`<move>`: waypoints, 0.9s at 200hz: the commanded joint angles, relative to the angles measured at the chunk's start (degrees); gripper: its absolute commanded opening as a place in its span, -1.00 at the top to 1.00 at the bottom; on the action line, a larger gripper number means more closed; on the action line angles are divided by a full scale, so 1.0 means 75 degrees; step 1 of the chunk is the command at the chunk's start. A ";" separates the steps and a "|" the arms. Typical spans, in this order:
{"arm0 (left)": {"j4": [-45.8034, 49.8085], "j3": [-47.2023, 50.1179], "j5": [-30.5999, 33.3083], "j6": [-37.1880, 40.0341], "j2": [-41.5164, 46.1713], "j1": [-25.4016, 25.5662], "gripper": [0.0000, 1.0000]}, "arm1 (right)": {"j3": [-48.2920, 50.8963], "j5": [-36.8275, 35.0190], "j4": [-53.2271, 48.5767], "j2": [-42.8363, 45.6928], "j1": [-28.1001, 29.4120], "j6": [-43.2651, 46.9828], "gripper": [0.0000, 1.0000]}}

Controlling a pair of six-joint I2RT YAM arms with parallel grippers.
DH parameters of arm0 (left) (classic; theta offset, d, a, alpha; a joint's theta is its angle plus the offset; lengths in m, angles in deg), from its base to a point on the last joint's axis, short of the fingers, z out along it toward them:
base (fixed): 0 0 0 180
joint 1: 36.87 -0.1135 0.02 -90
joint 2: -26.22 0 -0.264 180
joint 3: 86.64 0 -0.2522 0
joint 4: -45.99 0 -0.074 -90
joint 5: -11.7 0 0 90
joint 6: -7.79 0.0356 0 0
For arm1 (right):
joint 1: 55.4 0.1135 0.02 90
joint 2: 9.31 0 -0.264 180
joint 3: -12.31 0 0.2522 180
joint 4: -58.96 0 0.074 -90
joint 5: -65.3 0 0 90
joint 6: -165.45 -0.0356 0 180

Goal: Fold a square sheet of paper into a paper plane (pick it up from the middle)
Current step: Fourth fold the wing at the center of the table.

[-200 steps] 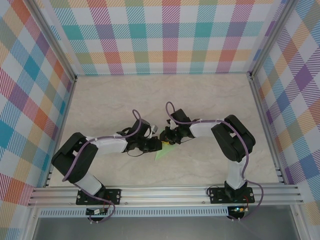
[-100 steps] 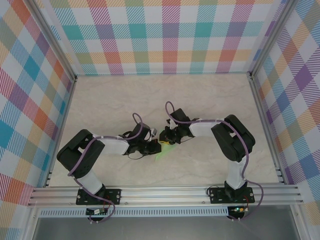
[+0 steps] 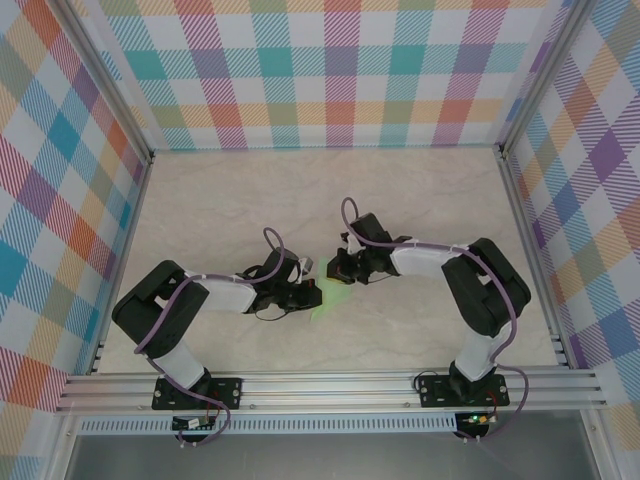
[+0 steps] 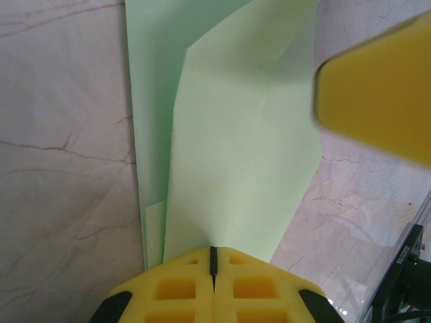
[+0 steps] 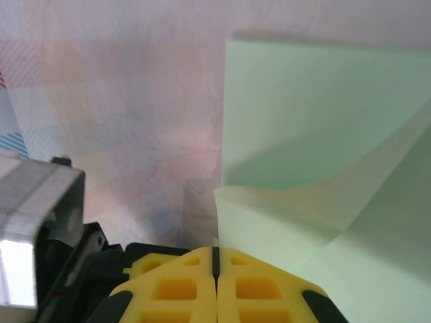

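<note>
Top external: my left gripper [image 3: 312,294] and right gripper [image 3: 336,276] meet mid-bench [image 3: 420,210] over the pale-green sheet of paper [image 3: 333,301]; left wrist: yellow fingers [image 4: 182,291] pressed together, pinching a raised flap's edge; right wrist: fingers [image 5: 176,289] likewise closed, pinching the sheet's curled edge.

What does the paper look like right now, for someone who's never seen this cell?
On the beige marbled table, look at the centre, where the left tool and right tool nearly meet. The sheet of paper sits pinched at their tips: pale green, partly folded, one flap lifted. Nothing else there is green; the fingers are yellow.
</note>
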 commanded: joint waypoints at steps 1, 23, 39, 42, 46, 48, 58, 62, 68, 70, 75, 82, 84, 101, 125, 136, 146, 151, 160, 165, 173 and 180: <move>0.1137 0.0250 0.0630 0.0067 -0.0353 0.0073 0.93 | 0.0044 0.0199 0.0293 -0.0356 0.0199 -0.0045 0.90; 0.1168 0.0245 0.0640 0.0076 -0.0346 0.0074 0.94 | 0.0003 -0.0113 0.0114 -0.0652 0.0238 -0.0016 0.90; 0.1235 0.0255 0.0672 0.0116 -0.0363 0.0071 0.95 | -0.0039 -0.0619 -0.0220 -0.0766 0.0209 0.0072 0.89; 0.1242 0.0250 0.0674 0.0125 -0.0370 0.0066 0.95 | -0.0040 -0.0665 -0.0250 -0.0789 0.0206 0.0091 0.89; 0.1243 0.0260 0.0685 0.0119 -0.0376 0.0074 0.95 | -0.0054 -0.0701 -0.0259 -0.0813 0.0206 0.0115 0.89; 0.1243 0.0261 0.0686 0.0127 -0.0376 0.0075 0.96 | -0.0052 -0.0711 -0.0254 -0.0825 0.0197 0.0126 0.89; 0.1253 0.0284 0.0692 0.0160 -0.0397 0.0076 0.96 | -0.0063 -0.0742 -0.0255 -0.0891 0.0167 0.0154 0.88; 0.1265 0.0296 0.0697 0.0164 -0.0410 0.0070 0.96 | -0.0074 -0.0742 -0.0256 -0.0899 0.0143 0.0160 0.88; 0.1288 0.0296 0.0703 0.0195 -0.0422 0.0076 0.97 | -0.0086 -0.0749 -0.0256 -0.0921 0.0108 0.0170 0.88; 0.1292 0.0305 0.0708 0.0202 -0.0431 0.0076 0.97 | -0.0087 -0.0753 -0.0256 -0.0914 0.0103 0.0170 0.88; 0.1298 0.0317 0.0719 0.0212 -0.0443 0.0066 0.97 | -0.0087 -0.0765 -0.0246 -0.0913 0.0054 0.0163 0.87; 0.1300 0.0328 0.0722 0.0225 -0.0449 0.0069 0.97 | -0.0087 -0.0769 -0.0213 -0.0891 -0.0006 0.0160 0.87; 0.1301 0.0337 0.0722 0.0224 -0.0453 0.0068 0.97 | -0.0081 -0.0766 -0.0201 -0.0895 -0.0029 0.0155 0.87; 0.1290 0.0395 0.0733 0.0241 -0.0454 0.0074 0.98 | -0.0118 -0.0645 -0.0116 -0.0859 -0.0210 0.0176 0.85; 0.1280 0.0469 0.0745 0.0259 -0.0435 0.0076 0.98 | -0.0289 -0.0590 -0.0196 -0.0865 -0.0468 0.0323 0.84; 0.1267 0.0495 0.0745 0.0260 -0.0446 0.0065 0.99 | -0.0370 -0.0593 -0.0243 -0.0908 -0.0581 0.0396 0.84; 0.1255 0.0517 0.0733 0.0268 -0.0458 0.0073 0.98 | -0.0423 -0.0513 -0.0245 -0.0966 -0.0722 0.0450 0.83; 0.1243 0.0528 0.0733 0.0270 -0.0444 0.0070 0.98 | -0.0437 -0.0461 -0.0222 -0.0990 -0.0790 0.0458 0.83; 0.1232 0.0551 0.0728 0.0270 -0.0440 0.0073 0.98 | -0.0453 -0.0371 -0.0154 -0.1040 -0.0917 0.0499 0.82; 0.1221 0.0548 0.0732 0.0277 -0.0440 0.0074 0.98 | -0.0467 -0.0367 -0.0156 -0.1071 -0.0995 0.0524 0.82; 0.1219 0.0565 0.0733 0.0276 -0.0441 0.0060 0.99 | -0.0495 -0.0357 -0.0156 -0.1122 -0.1126 0.0545 0.82; 0.1214 0.0566 0.0722 0.0289 -0.0439 0.0067 0.99 | -0.0497 -0.0291 -0.0115 -0.1168 -0.1227 0.0550 0.82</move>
